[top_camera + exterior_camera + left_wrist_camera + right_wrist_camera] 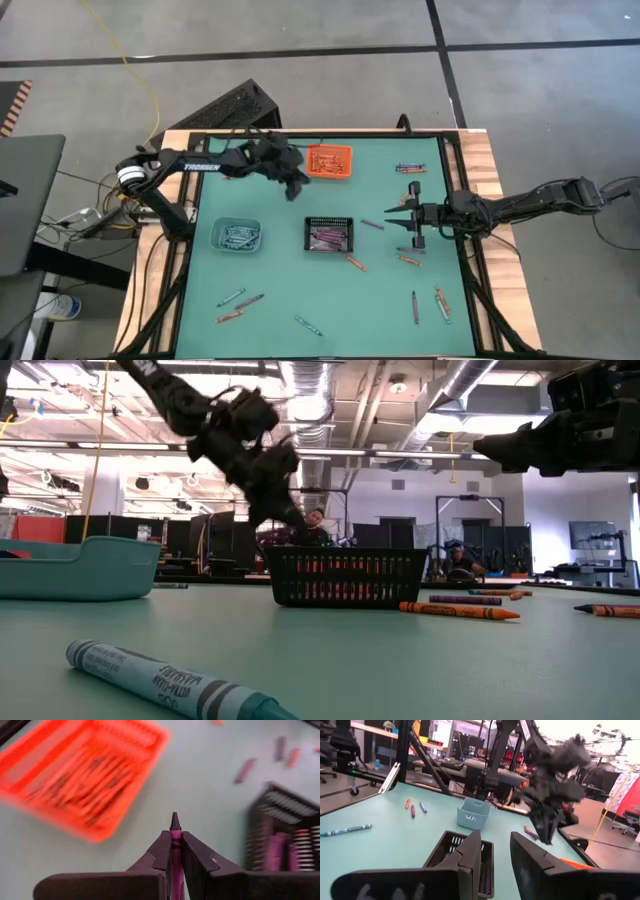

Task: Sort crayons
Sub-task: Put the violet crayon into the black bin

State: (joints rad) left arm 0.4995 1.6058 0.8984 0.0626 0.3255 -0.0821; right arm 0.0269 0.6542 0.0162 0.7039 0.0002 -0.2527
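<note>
The left tool pinches a purple crayon above bare desk between the orange bin at the far edge and the black bin. The right tool hangs spread near the right edge.

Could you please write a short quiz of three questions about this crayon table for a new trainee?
1. True or false: the left gripper is shut on a purple crayon.
2. Which bin holds purple crayons: A orange, B black, C teal?
3. Fill in: the right gripper hangs open, holding ____.

Key: 1 true. 2 B, the black bin. 3 nothing.
</note>
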